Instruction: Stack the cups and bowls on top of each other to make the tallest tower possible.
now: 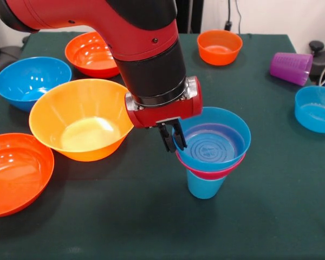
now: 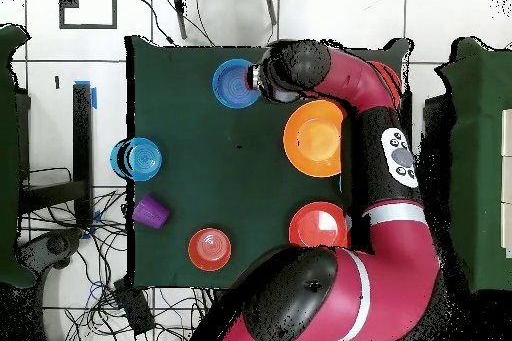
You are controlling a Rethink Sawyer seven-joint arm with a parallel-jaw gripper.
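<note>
Hanging at the tower's point(image 1: 210, 154) rim, the pincer point(image 1: 172, 136) pinches the wall of the small blue bowl point(image 1: 214, 142), one finger inside and one outside. That bowl sits in a pink bowl point(image 1: 206, 172) on an upright blue cup point(image 1: 205, 186), near the table's front edge. Judged next, the yellow bowl point(image 1: 81, 119) lies just beside the arm, on the side away from the tower.
</note>
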